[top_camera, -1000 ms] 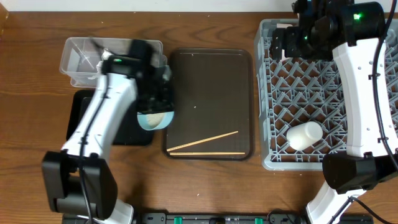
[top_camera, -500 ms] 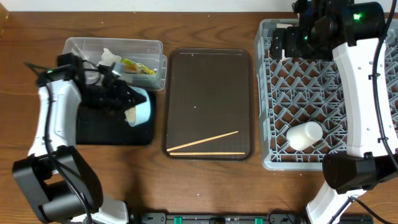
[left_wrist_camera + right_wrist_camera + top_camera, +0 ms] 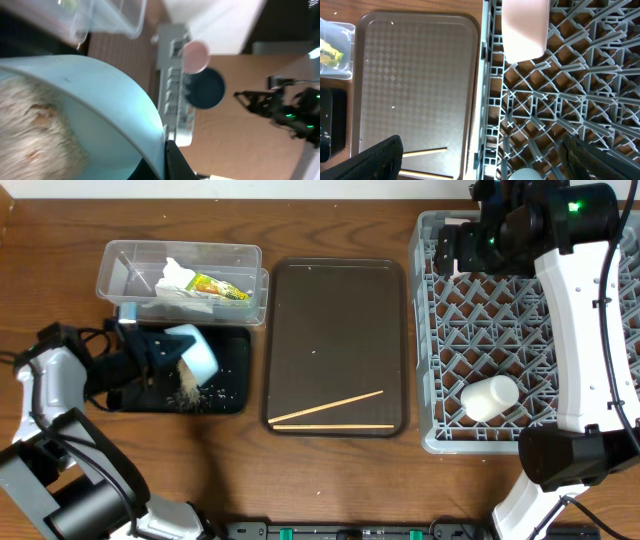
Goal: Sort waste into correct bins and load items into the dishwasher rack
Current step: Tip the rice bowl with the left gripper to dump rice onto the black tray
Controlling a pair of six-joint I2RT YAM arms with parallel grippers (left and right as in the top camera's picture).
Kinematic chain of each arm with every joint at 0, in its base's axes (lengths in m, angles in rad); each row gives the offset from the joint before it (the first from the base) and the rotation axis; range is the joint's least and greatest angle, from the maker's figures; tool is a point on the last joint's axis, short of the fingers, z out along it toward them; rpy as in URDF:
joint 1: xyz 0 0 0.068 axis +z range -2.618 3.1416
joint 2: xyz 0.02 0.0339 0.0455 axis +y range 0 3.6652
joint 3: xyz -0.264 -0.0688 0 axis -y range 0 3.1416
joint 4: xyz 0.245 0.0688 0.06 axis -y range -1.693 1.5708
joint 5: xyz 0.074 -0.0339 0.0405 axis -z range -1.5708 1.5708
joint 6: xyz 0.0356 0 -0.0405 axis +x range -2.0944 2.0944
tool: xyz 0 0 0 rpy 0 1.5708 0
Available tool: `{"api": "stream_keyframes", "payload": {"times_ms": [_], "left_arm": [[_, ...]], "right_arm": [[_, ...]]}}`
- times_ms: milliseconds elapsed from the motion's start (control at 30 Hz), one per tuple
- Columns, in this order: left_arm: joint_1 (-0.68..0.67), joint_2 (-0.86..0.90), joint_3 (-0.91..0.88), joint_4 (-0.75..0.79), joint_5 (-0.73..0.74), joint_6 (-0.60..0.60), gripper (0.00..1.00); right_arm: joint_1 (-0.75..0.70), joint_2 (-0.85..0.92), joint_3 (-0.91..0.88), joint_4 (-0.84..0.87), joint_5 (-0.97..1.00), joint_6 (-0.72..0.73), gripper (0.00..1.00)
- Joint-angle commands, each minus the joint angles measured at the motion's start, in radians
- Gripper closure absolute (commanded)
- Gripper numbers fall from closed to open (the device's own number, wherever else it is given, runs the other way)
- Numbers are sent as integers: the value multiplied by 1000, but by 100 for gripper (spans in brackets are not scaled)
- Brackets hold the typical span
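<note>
Robot lab bench, mocked up as a dish-clearing station. Plain wooden worktop (image 3: 330,470), left arm (image 3: 42,385) and right arm (image 3: 580,310) based at its near edge. Brown serving tray (image 3: 335,330) mid-worktop; grey dishwasher rack (image 3: 480,320) right of the tray, clear tub (image 3: 115,265) and black tray (image 3: 232,395) left of it.

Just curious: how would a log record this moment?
left gripper: holds light-blue bowl tilted | rice scraps: on black tray | right gripper: open above rack

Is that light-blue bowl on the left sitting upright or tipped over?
Tipped. The light-blue bowl leans on its side over the black tray, mouth angled down, with rice-like scraps scattered on the tray beneath it.
</note>
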Motion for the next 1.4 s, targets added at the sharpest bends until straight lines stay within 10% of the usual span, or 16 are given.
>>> {"api": "stream_keyframes", "payload": {"times_ms": [0,1367], "left_arm": [[26,8,-16,18,161,21,94],[40,7,-18,355,182,-586,94]], "right_arm": [[-6,-7,-4,-1,6,-4,2],[10,-7,-14,-4,11,-9,2]]}}
